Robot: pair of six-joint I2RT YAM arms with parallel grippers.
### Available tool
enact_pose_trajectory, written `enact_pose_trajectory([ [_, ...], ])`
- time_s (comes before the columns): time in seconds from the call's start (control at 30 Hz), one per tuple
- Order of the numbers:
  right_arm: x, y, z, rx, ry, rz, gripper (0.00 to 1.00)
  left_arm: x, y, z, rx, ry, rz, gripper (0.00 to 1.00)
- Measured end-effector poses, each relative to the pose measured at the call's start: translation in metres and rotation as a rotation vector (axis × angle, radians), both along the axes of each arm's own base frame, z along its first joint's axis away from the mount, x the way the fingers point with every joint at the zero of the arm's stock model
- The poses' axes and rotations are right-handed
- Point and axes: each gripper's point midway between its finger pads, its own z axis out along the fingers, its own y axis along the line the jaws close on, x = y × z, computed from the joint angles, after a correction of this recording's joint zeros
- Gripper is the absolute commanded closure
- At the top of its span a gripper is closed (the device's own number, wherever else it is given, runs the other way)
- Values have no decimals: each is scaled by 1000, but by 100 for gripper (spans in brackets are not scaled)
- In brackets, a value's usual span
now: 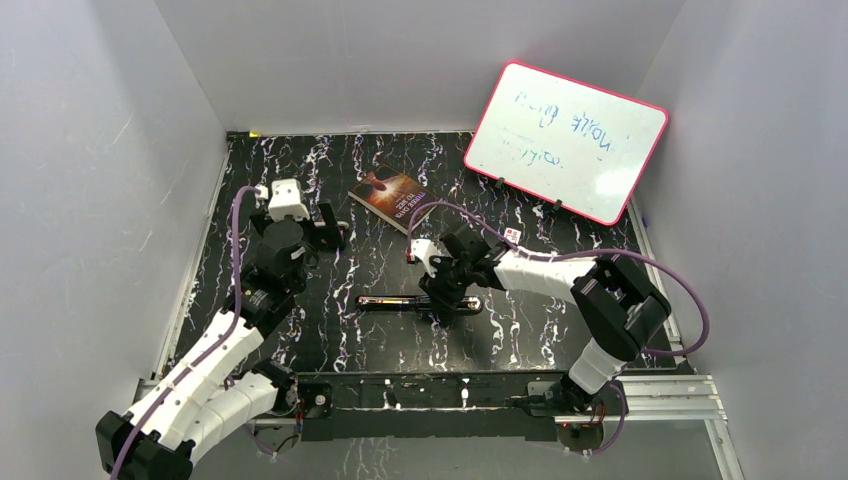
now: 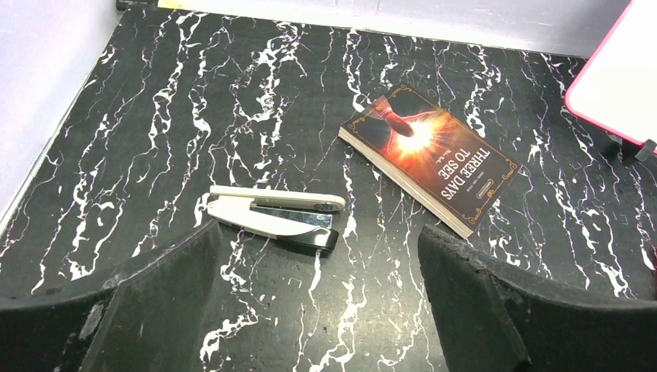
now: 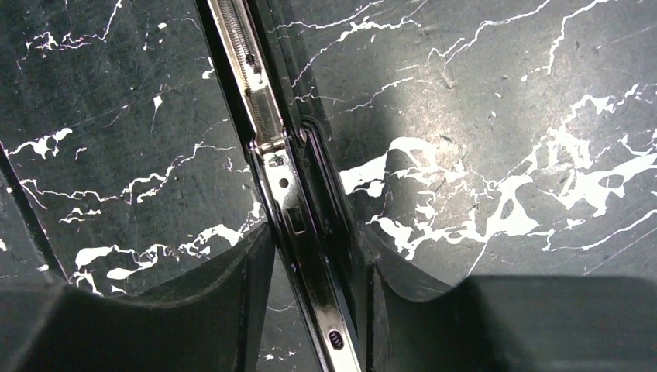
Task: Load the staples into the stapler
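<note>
Black stapler [image 1: 390, 301] lies opened flat, right gripper [image 3: 316, 256] fingers straddling it, grip uncertain, left gripper [image 2: 319, 240] spread wide and empty: seemingly steadying it, and next calls for fetching staples, unseen here.

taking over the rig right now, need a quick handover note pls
Left gripper: jaws wide open, empty, hovering near a cream-white plastic stapler.
Right gripper: jaws straddle the long black stapler, which lies opened flat mid-table; a firm grip is not clear.
Staples: none visible in its silver metal rail. The tiny white-and-red box behind the right arm probably holds them.
Done: stapler open.
Left: fetch a strip, seat it, close.
</note>
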Motion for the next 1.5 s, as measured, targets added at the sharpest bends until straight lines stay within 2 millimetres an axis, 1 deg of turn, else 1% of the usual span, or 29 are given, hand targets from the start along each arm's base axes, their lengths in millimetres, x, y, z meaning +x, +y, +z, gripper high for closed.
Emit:
enact_pose_trajectory([
  [0.1, -2, 2, 1, 4, 0, 5, 66, 0, 1, 2, -4, 0, 6, 3],
  [0.13, -3, 4, 1, 7, -2, 8, 67, 0, 2, 3, -6, 0, 9, 3],
  [0.27, -2, 11, 2, 21, -11, 4, 70, -1, 6, 8, -12, -5, 36, 4],
  [0.37, -1, 23, 2, 34, -11, 0, 73, -2, 11, 15, -14, -8, 64, 4],
  [0.47, 3, 43, 4, 56, -16, 1, 77, -4, 16, 25, -22, -22, 89, 4],
  [0.6, 7, 69, 4, 77, -14, 3, 78, -7, 22, 35, -30, -38, 117, 4],
  [0.77, 26, 112, 6, 104, -18, -37, 77, -13, 29, 37, -32, -38, 146, 4],
  [0.87, 36, 133, 6, 117, -22, -63, 77, -15, 32, 39, -31, -38, 159, 4],
  [0.97, 46, 153, 7, 137, -28, -87, 75, -16, 34, 40, -30, -36, 166, 4],
  [1.1, 56, 169, 7, 163, -29, -114, 68, -17, 34, 39, -27, -28, 167, 4],
  [1.23, 60, 183, 8, 199, -23, -128, 57, -17, 34, 39, -29, -28, 169, 4],
  [1.4, 57, 190, 10, 234, -3, -109, 41, -17, 35, 38, -28, -20, 173, 4],
  [1.5, 53, 188, 10, 252, -3, -98, 37, -16, 34, 36, -30, -13, 177, 4],
])
